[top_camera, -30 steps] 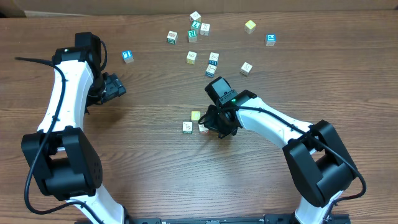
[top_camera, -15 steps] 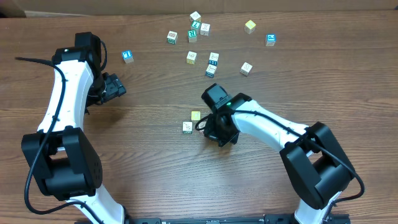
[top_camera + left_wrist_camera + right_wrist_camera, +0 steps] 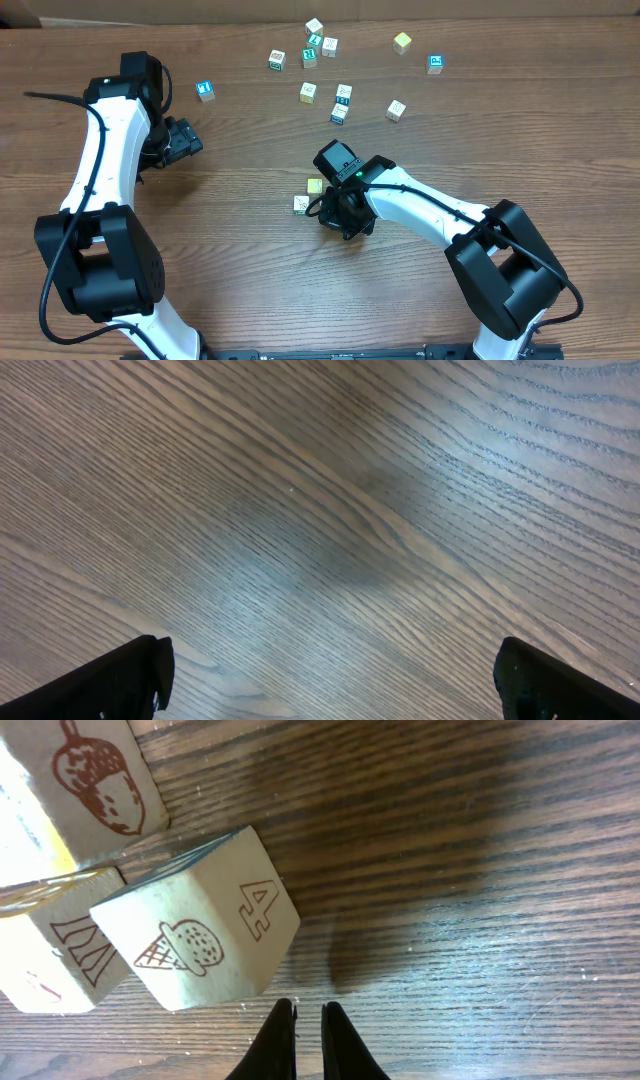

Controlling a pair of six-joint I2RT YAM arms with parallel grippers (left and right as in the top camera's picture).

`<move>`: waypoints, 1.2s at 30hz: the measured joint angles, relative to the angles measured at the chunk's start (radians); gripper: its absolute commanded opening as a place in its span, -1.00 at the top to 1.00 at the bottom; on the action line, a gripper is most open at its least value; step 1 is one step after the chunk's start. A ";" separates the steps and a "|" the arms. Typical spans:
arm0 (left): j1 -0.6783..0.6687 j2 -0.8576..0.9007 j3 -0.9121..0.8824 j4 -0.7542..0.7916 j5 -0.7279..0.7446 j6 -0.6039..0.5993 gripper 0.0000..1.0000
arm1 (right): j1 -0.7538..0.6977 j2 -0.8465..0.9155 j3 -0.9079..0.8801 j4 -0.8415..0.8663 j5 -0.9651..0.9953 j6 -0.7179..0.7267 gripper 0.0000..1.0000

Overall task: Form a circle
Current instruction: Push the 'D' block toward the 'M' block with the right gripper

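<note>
Right claw (image 3: 308, 1025) is pinched shut with nothing in it, and its two thin tips sit just beside the ice cream cube (image 3: 195, 935), near the side with an A on it. It looks set to nudge that cube, not lift it. The ice cream cube lies turned at a slant and touches the zigzag cube (image 3: 60, 960). The acorn cube (image 3: 95, 775) is close by, and a bit of yellow shows between them. These three make a tiny bunch in the middle of the tabletop (image 3: 250, 270), well apart from the loose cubes (image 3: 308, 92) farther back. A hard push could knock the cubes out of their bunch. A push off to one side could spin the ice cream cube, or the tips could slip past its corner. Left claw (image 3: 186, 140) is wide open over bare wood, far from the bunch.
</note>
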 measured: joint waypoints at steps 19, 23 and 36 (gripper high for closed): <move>0.000 0.000 0.000 0.000 0.000 0.000 -1.00 | 0.027 0.000 -0.008 0.063 0.000 0.000 0.82; 0.000 0.000 0.000 0.000 0.000 0.000 -1.00 | 0.027 0.000 -0.008 0.065 0.000 0.000 0.82; 0.000 0.000 0.000 0.000 0.000 0.000 -1.00 | 0.027 0.000 -0.008 0.092 0.008 0.000 0.82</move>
